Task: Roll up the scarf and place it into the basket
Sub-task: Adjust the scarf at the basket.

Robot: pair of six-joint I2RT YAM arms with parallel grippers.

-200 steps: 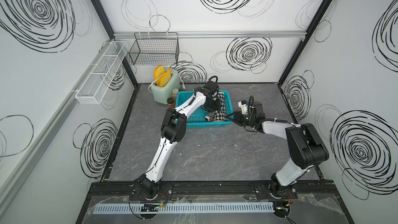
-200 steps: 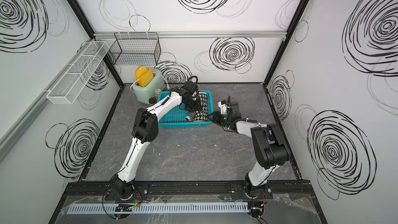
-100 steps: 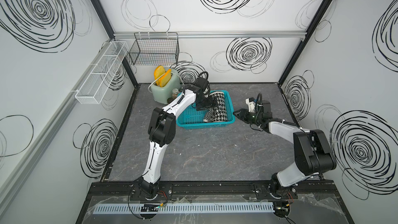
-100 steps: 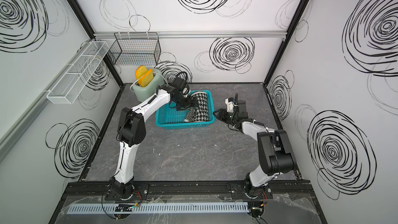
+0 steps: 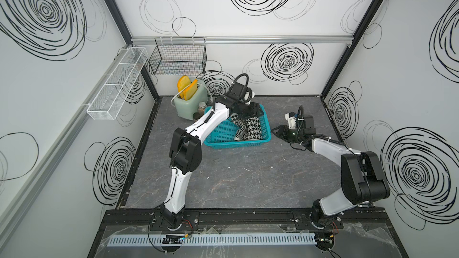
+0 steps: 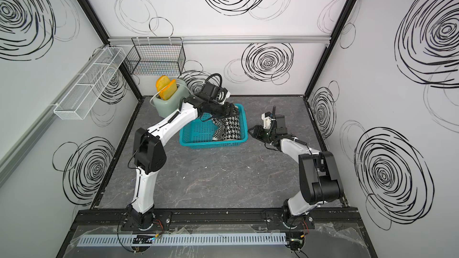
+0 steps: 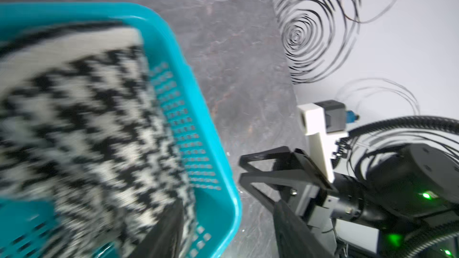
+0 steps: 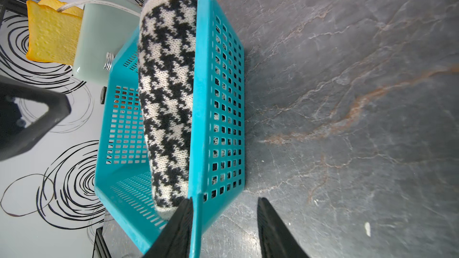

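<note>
Left pincer has swung back over the basket, open above the scarf, which lies rolled near-to-far; right pincer gapes empty alongside.

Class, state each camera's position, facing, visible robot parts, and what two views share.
Both top views: high above the robot's bases, looking down at the table; both arms show.
Left wrist: over the basket, facing the scarf; left gripper open, right gripper beyond.
Right wrist: beside the basket, facing its wall; right gripper open.
Shared: scarf in basket.
</note>
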